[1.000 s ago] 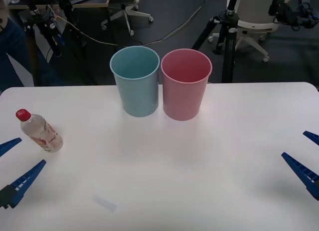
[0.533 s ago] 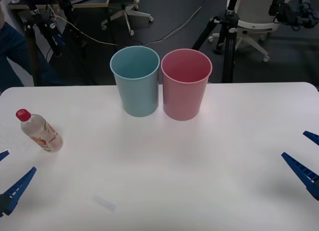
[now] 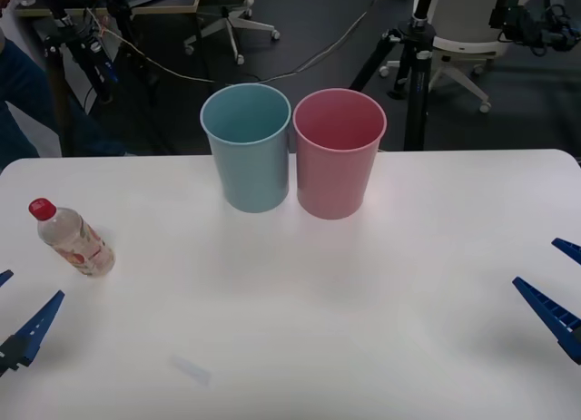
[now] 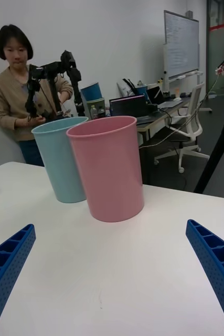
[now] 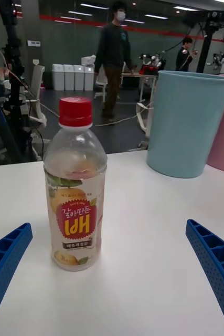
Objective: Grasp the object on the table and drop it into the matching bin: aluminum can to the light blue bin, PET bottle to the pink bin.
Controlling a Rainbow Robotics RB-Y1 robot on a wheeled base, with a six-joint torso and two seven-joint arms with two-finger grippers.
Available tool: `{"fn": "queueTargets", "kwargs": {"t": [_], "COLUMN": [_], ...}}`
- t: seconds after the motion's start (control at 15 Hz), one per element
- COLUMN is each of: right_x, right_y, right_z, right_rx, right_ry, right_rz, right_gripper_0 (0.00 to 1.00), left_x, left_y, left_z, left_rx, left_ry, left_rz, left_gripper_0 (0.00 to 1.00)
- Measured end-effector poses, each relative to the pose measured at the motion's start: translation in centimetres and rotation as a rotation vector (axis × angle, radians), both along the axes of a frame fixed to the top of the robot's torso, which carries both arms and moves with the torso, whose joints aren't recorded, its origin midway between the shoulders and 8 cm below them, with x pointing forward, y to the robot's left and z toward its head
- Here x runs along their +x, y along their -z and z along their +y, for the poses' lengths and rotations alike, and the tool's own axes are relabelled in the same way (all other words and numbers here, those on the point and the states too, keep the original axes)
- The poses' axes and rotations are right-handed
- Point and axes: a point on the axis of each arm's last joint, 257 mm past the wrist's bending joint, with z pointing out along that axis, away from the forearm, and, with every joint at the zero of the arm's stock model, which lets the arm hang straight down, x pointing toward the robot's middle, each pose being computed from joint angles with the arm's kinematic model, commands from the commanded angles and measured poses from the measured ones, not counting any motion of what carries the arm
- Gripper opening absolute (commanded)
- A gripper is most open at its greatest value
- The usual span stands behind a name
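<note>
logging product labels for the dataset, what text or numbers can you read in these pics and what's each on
"갈아만든" in small white letters on the bottle label, left wrist view.
"배" in large yellow letters below it on the same label.
Dark strip of small print under that: too small to read.
Whiteboard on the wall, right wrist view: marks too faint to read.
Blue bin and pink bin: no text.

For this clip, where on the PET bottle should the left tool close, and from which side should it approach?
Probably the labelled mid-body of the PET bottle, below the red cap. It stands upright on the table, and its body is round and straight-sided. The open left tool already faces it from the robot's side, so a level, forward approach, fingers straddling the label, looks best.
</note>
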Motion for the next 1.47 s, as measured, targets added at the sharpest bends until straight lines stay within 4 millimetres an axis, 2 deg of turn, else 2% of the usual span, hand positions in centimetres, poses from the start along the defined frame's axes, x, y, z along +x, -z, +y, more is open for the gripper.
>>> {"fn": "queueTargets", "kwargs": {"t": [0.33, 0.47, 0.73, 1.13, 1.47], "right_x": [0.0, 0.0, 0.0, 0.0, 0.0], "right_y": [0.0, 0.0, 0.0, 0.0, 0.0], "right_z": [0.0, 0.0, 0.0, 0.0, 0.0], "right_rx": [0.0, 0.0, 0.0, 0.0, 0.0], "right_ry": [0.0, 0.0, 0.0, 0.0, 0.0], "right_rz": [0.0, 0.0, 0.0, 0.0, 0.0], "right_gripper_0": [1.0, 1.0, 1.0, 1.0, 1.0], "left_x": [3.8, 5.0, 7.4, 11.0, 12.9], "left_y": [1.8, 2.1, 2.1, 1.7, 1.2], "left_z": [-0.5, -0.1, 0.8, -0.5, -1.7], "left_rx": [0.021, 0.058, 0.08, 0.078, 0.062], "left_ry": [0.002, -0.023, -0.079, -0.099, -0.096], "left_rz": [0.009, 0.002, 0.019, 0.031, 0.034], "left_gripper_0": [1.0, 1.0, 1.0, 1.0, 1.0]}}
